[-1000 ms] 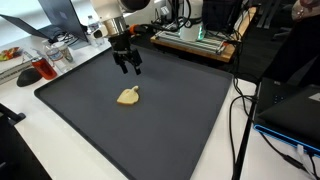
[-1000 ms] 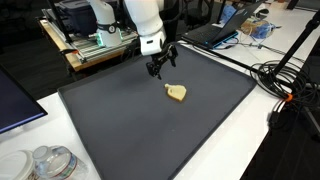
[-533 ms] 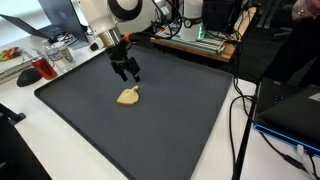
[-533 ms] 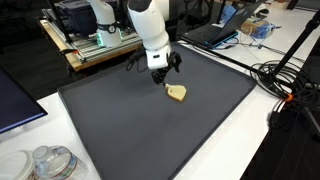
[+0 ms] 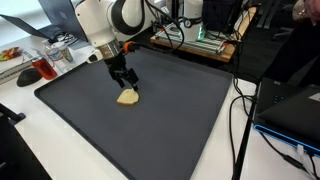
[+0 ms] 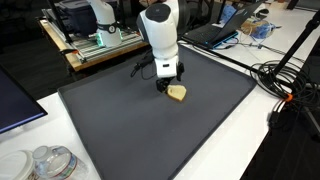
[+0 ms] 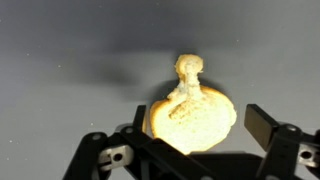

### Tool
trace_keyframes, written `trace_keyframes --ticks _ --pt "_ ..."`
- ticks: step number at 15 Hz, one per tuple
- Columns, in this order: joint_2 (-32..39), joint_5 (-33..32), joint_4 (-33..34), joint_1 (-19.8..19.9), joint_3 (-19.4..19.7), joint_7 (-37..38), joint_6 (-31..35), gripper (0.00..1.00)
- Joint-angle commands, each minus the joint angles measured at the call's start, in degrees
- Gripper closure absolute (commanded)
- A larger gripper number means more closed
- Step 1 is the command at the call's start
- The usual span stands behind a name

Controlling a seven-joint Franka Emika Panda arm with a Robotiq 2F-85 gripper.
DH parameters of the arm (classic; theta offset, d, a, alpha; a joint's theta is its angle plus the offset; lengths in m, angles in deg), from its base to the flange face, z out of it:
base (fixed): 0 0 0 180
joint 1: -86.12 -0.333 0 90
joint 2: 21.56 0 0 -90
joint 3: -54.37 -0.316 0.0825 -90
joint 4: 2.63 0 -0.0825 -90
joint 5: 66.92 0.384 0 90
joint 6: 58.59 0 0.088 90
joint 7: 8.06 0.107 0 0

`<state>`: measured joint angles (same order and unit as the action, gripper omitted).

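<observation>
A small yellow-beige lumpy object, like a piece of bread or a toy food item, lies on the dark mat. In the wrist view it fills the middle, between my finger pads. My gripper is open and hovers just above the object, its fingers on either side, not closed on it. The white arm leans over the mat from the back.
The dark grey mat covers the white table. A glass and clutter stand beside the mat. Plastic containers sit at a near corner. Cables and laptops lie along the other side.
My gripper has moved down and across the mat to sit directly over the yellow object. The object has not moved.
</observation>
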<state>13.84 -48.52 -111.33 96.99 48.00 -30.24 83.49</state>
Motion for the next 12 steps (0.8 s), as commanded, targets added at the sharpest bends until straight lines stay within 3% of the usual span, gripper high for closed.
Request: trace_keyframes --ticks 1,8,9,12 --pt "3.5 -4.2 4.2 -1.5 0.9 1.5 -0.3 0.00" --pt "5.7 -11.3 6.9 -4.2 2.0 3.2 -0.2 0.00" --pt "5.9 -11.6 7.1 -4.3 1.8 3.1 -0.5 0.24" --pt "6.0 -13.0 7.4 -4.8 2.0 3.5 -1.2 0.41"
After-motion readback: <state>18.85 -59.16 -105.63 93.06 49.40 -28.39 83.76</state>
